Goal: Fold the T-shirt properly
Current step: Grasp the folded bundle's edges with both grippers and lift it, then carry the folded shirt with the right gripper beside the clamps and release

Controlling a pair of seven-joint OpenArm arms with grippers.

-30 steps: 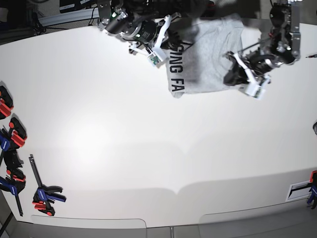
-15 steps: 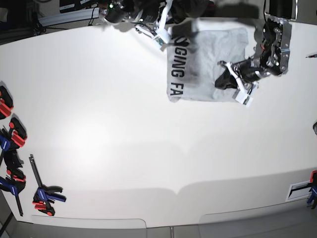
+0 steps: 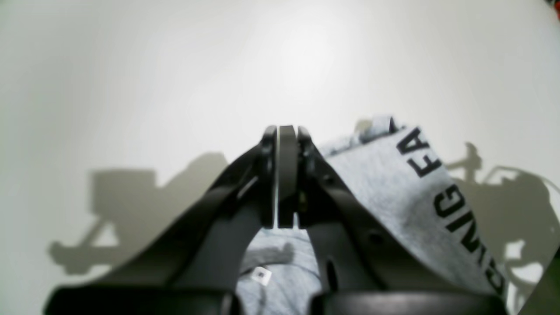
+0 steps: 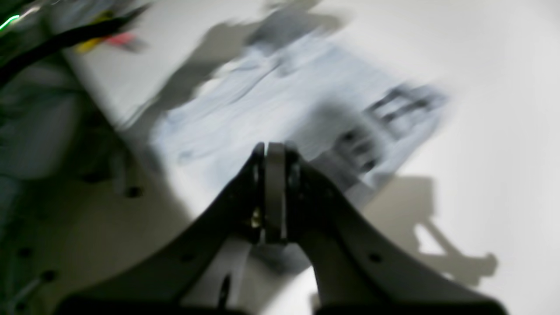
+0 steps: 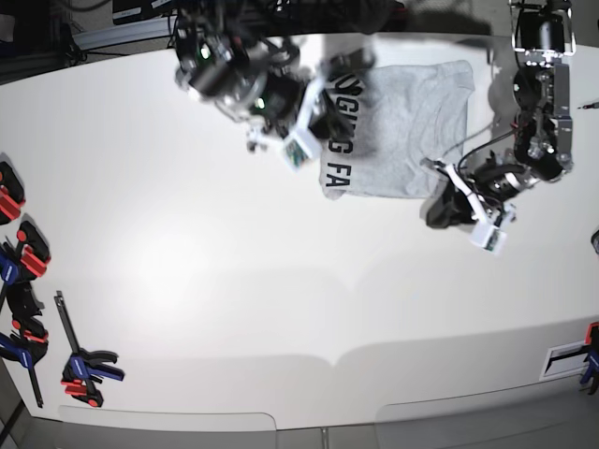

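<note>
Two grippers, both with jaws pressed together and nothing between them: left gripper [image 3: 280,175] off the near right corner of the T-shirt [image 5: 398,131], right gripper [image 4: 271,192] beside its lettered left edge. Folded into a compact grey rectangle at the far middle of the white table [image 5: 187,281], black block lettering [image 5: 339,131] running along the left fold, plain side up elsewhere. Apparently let go of on purpose, so as to leave the fold lying undisturbed. Bottom left corner slightly rumpled, lettered band curling over; possibly one more tidy or halving needed. Right wrist view blurred, so cloth detail there uncertain. Several red, blue and black clamps [image 5: 28,309] well apart at the left edge.
</note>
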